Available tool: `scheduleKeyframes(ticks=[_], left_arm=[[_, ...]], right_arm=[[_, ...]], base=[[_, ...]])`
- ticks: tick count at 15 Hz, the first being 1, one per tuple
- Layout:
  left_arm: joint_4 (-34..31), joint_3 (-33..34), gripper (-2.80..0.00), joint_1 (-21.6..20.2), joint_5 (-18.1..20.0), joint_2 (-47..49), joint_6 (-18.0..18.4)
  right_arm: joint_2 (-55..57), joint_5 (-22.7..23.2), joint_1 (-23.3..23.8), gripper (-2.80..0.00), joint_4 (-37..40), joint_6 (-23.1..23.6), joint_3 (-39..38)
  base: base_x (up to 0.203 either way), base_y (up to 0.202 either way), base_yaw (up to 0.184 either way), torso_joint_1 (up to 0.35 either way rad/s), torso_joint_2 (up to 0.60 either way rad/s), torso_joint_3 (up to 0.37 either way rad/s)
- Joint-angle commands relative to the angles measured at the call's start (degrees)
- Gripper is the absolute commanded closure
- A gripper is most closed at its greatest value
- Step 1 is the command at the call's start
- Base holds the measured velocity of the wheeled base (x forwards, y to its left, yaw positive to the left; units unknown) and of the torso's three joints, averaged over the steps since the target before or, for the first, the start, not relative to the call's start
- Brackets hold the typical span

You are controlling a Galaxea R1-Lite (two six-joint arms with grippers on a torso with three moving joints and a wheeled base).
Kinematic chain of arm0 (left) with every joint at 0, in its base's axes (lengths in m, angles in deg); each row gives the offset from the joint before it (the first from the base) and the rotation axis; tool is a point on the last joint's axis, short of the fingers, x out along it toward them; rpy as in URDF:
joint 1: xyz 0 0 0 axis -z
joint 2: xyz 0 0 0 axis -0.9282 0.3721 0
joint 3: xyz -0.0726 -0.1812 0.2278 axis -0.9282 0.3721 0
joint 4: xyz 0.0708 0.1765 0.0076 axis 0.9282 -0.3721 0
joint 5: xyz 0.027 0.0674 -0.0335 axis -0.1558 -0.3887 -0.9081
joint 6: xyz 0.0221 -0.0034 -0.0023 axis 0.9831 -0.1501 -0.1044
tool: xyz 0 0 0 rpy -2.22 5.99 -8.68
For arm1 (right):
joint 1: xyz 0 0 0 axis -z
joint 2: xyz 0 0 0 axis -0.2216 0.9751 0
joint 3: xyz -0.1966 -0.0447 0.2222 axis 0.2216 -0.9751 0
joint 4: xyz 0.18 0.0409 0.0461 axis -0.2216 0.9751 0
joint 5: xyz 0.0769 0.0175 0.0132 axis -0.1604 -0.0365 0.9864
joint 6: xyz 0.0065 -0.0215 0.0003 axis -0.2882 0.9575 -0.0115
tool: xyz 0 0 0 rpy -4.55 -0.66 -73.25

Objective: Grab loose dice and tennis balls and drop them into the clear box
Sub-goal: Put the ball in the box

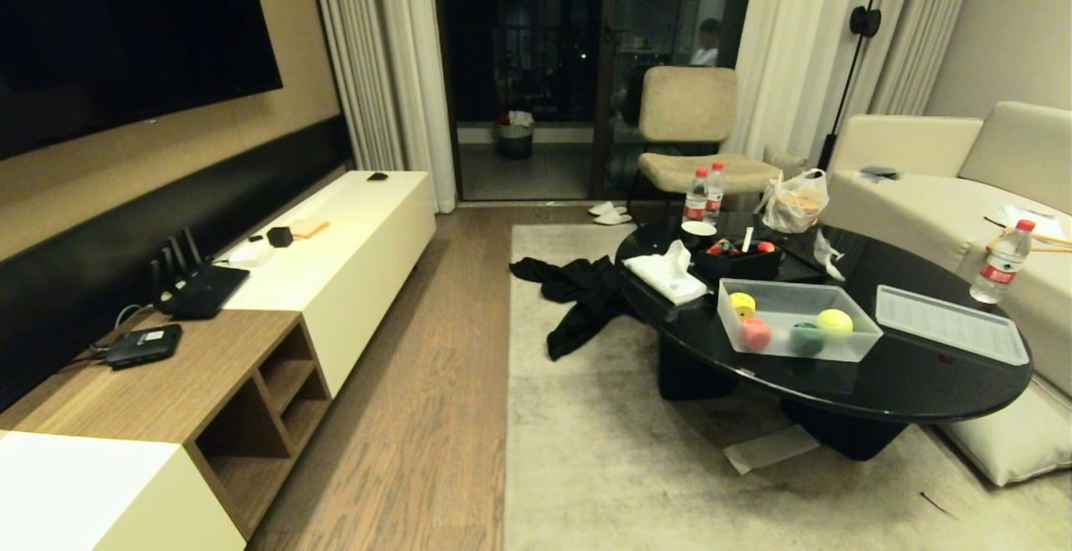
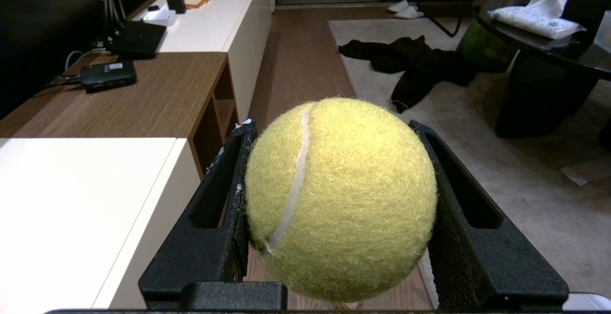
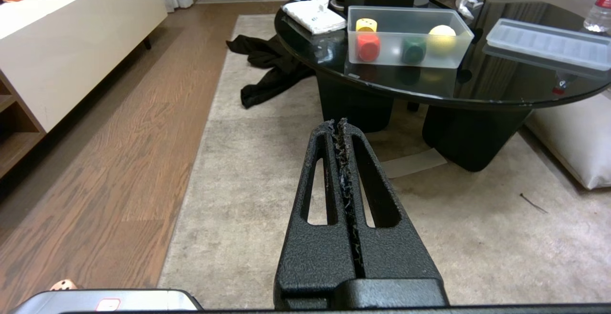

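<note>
Head view misses both arms — left gripper [image 2: 334,128] clamps tennis ball [image 2: 341,199]; right gripper [image 3: 342,124] pressed together.

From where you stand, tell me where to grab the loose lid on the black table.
Probably best to take the lid by its near long rim, coming in level from the front edge of the black table. It lies flat beside the clear box, so its broad ribbed top looks too wide to span; only the rim is thin enough to pinch.

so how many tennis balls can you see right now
2. One tennis ball is clamped in the left pincer, away from the table. The other lies inside the clear box on the black table, at its right end. More may lie out of view.
</note>
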State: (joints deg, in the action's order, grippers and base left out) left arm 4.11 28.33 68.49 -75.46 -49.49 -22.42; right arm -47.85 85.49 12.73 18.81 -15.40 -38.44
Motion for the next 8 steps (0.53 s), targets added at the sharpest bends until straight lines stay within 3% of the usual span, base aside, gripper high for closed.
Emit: scheduleKeyframes(ticks=[1, 8], left_arm=[[0.0, 0.1, 0.00, 0.0, 0.0, 0.1, -0.1], [0.0, 0.1, 0.00, 0.0, 0.0, 0.1, -0.1]], right_arm=[[0.1, 0.0, 0.0, 0.00, 0.0, 0.0, -0.1], [0.1, 0.0, 0.0, 0.00, 0.0, 0.0, -0.1]], base=[[0.000, 0.000, 0.000, 0.000, 0.00, 0.000], [-0.002, -0.016, 0.005, 0.001, 0.00, 0.001]])
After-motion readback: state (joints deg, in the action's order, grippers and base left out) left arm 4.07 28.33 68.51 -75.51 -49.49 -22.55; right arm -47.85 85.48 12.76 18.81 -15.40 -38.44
